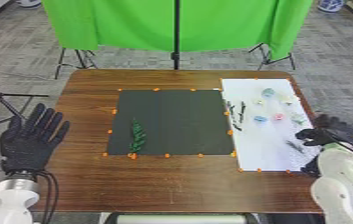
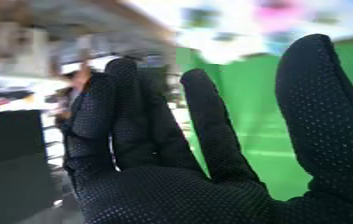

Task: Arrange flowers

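Reference: each sheet reads as its own dial, 12 at the desk's (image 1: 181, 190) far edge.
Dark sheet (image 1: 186, 115): carries one leafy green sprig (image 1: 138, 137), lying flat toward 8 o'clock, its length running roughly from 12 to 6.
White sheet (image 1: 257, 145): dark twigs (image 1: 242, 112) lie at 10 o'clock; a pink flower (image 1: 278, 117) and a blue flower (image 1: 260, 119) sit near the hub; a wispy grey sprig (image 1: 294, 146) lies toward 5.
Right hand (image 2: 181, 197): released, fingers extended, thumb apart, nothing grasped; positioned at the white sheet's edge, between 3 and 4 o'clock.
Left hand (image 1: 30, 142): released and empty, fingers spread, beyond the dark sheet's 8 o'clock side.
Step in hand: judged early; one piece of greenery is placed, and selection of another stem appears due.
Next move: likely requires the right hand to pinch one stem cleanly, lift without dragging neighbours, and carry it toward 9 o'clock, beside the sprig.
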`<action>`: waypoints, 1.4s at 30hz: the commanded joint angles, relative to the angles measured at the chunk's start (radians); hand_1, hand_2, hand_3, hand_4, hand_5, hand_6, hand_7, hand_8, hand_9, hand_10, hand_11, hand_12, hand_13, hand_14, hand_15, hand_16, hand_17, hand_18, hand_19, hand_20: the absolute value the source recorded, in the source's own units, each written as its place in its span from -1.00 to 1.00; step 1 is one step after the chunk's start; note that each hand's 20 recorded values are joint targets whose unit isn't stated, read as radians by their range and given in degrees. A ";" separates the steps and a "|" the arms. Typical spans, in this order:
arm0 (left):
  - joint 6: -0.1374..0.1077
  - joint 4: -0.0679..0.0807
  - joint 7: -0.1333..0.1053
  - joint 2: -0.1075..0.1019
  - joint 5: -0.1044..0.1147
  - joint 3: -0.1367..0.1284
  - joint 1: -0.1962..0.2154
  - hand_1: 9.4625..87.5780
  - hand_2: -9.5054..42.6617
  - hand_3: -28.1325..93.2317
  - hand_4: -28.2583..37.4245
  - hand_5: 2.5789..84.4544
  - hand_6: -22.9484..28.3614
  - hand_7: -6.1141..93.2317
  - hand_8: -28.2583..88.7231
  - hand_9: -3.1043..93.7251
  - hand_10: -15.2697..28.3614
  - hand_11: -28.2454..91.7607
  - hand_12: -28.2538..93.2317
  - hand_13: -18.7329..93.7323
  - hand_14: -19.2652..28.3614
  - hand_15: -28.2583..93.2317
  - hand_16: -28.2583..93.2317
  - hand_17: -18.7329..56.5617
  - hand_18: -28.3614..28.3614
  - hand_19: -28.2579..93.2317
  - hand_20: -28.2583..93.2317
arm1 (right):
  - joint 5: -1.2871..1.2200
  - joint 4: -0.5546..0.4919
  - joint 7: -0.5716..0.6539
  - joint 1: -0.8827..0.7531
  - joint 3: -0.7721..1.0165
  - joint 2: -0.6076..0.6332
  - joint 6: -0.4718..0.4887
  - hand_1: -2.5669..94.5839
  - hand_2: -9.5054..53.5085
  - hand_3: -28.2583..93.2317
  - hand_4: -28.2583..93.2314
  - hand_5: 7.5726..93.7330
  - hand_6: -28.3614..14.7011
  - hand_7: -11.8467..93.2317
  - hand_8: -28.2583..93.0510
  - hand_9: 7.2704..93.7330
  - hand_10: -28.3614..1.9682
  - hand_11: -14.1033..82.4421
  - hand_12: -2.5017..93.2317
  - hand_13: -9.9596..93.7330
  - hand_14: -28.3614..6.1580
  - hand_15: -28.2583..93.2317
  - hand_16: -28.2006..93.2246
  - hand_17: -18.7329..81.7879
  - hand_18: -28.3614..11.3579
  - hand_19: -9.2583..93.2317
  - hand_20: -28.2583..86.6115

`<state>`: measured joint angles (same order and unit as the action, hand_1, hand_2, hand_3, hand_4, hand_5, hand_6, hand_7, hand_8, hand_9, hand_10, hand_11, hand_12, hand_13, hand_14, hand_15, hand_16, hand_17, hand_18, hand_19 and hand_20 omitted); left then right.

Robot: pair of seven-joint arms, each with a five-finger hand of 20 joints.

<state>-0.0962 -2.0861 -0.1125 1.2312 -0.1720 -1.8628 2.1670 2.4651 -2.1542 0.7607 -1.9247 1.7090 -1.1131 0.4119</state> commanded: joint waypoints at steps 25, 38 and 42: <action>-0.044 -0.015 -0.009 0.030 0.013 -0.003 0.060 -0.57 -0.03 0.68 -1.00 0.10 0.18 -0.57 -0.69 -0.10 0.37 -0.13 -0.34 -0.12 0.46 0.16 -0.66 -0.63 0.54 0.09 -0.30 | 0.099 0.083 0.106 -0.095 -0.038 0.017 -0.303 0.27 -1.00 0.67 -1.00 0.62 0.17 -0.13 -0.31 0.71 0.10 -0.28 0.06 0.40 -0.10 0.42 0.13 0.10 -0.88 0.95 0.21; -0.044 -0.020 -0.006 0.025 0.014 -0.002 0.069 -0.57 -0.03 0.67 -1.00 0.10 0.19 -0.57 -0.69 -0.10 0.36 -0.13 -0.34 -0.12 0.45 0.16 -0.66 -0.63 0.54 0.09 -0.30 | -0.143 -0.055 0.142 0.035 -0.156 0.029 -0.499 0.22 -1.00 0.72 -0.97 0.63 0.20 -0.12 -0.30 0.93 0.26 -0.25 0.05 0.69 0.04 0.38 0.14 0.33 -0.82 1.00 0.30; -0.041 -0.019 -0.006 0.017 0.006 0.006 0.062 -0.57 -0.02 0.67 -1.00 0.10 0.18 -0.57 -0.69 -0.10 0.36 -0.13 -0.34 -0.12 0.45 0.16 -0.66 -0.63 0.54 0.09 -0.30 | -0.116 -0.047 0.103 0.112 -0.268 0.000 -0.519 0.21 -1.00 0.70 -0.94 0.65 0.20 -0.12 -0.32 0.97 0.26 -0.16 -0.05 0.82 0.19 0.45 0.15 0.51 -0.67 1.00 0.50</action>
<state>-0.1325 -2.1039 -0.1262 1.2509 -0.1586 -1.8655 2.2163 2.2951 -2.1909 0.9255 -1.9319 1.5751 -1.0741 -0.0916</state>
